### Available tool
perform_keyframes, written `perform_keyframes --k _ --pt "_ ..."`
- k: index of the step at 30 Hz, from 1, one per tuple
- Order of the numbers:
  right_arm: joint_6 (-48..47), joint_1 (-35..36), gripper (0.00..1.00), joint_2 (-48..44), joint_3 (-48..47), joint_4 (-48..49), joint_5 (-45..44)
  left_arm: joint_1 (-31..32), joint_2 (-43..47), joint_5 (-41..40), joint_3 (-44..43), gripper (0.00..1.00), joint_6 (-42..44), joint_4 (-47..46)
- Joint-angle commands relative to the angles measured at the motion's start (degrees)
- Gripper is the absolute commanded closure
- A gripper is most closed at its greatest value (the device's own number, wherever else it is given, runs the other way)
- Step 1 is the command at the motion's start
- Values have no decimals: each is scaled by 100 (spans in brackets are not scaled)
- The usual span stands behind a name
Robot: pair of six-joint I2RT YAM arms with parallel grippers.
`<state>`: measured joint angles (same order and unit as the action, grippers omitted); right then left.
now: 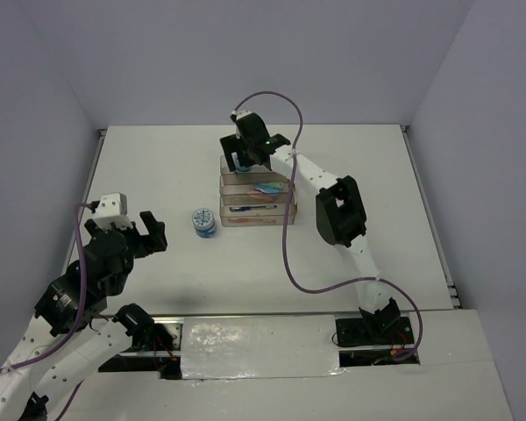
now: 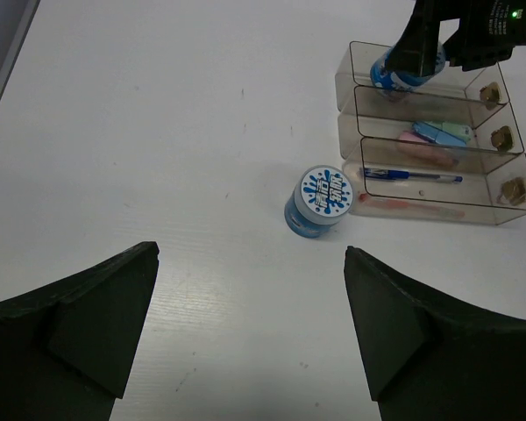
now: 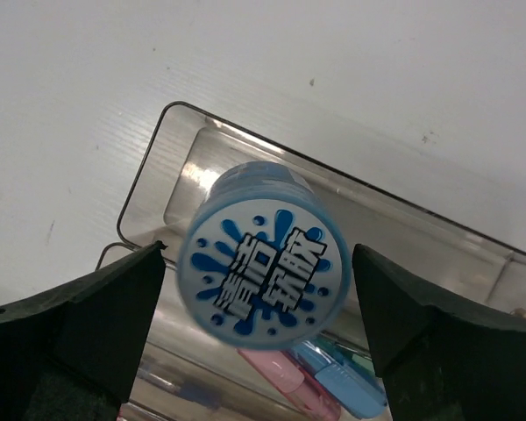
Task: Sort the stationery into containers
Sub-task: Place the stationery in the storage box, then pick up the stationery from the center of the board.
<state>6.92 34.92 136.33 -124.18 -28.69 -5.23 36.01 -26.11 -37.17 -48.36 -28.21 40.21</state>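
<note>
Hanging over the far tray of the clear rack, the right gripper is wide open. One blue-white jar sits in that tray at its left end, between the fingers, with a small gap on each side. The other jar stands on the white desk, just beside the rack. The left gripper is open too and holds nothing. Short sticks lie in the middle tray, and a blue pen and a red pen in the near one.
</note>
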Motion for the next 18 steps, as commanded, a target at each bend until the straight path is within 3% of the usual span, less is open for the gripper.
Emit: perform_keyframes --k 1,11,18 --pt "-120 94 0 -230 -124 434 31 -24 44 8 55 1 184 -250" --pt "-112 278 0 -747 -292 153 -215 -24 27 -1 37 1 175 -241" --pt "283 1306 0 -1776 1359 406 -918 -24 27 -334 -16 1 35 -75"
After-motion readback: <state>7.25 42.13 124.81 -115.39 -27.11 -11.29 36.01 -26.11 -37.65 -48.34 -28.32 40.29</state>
